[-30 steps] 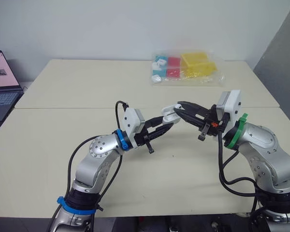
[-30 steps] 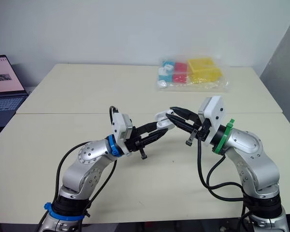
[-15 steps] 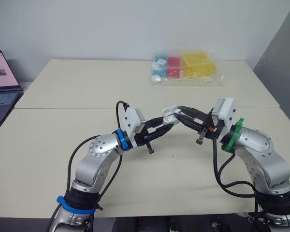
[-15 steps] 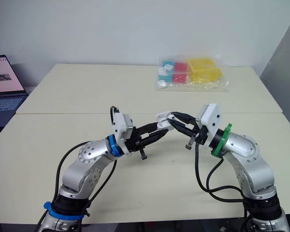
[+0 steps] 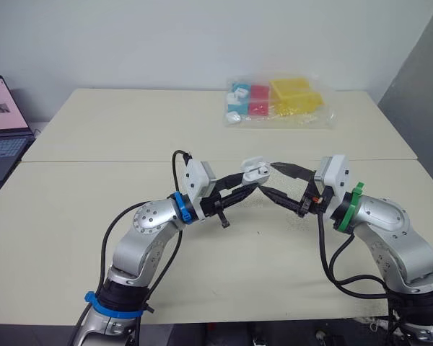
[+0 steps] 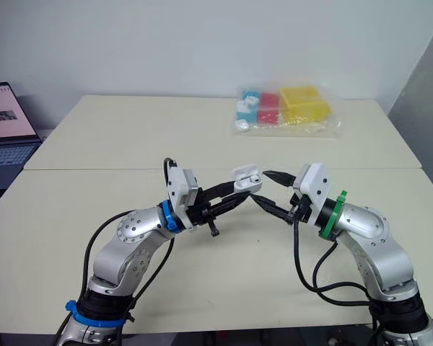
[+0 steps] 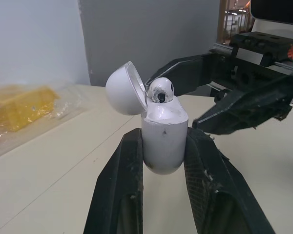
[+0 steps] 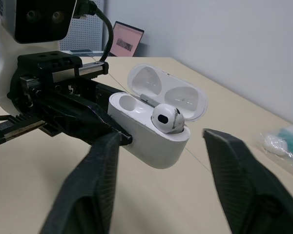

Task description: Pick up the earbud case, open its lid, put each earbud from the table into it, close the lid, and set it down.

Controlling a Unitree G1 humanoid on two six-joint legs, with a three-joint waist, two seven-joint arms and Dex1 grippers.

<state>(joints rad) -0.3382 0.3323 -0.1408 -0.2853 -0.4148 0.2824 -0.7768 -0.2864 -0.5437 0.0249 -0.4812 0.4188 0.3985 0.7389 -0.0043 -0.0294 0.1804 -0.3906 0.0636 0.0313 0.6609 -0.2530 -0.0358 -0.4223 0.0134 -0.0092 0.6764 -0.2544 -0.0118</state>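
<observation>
Beige table point(image 5: 94, 133), laptop point(image 5: 0, 137) at left | left pincer point(image 5: 247, 184) grasping earbud case point(image 5: 255, 170) | right pincer point(image 5: 269, 178) released

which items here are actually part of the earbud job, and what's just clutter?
Part of the job:
- earbud case, with its lid open, gripped by the left end effector
- one earbud seated in the case
- right end effector, open, close beside the case

Lying about:
- bag of coloured blocks at the far side of the table
- laptop at far left
</observation>
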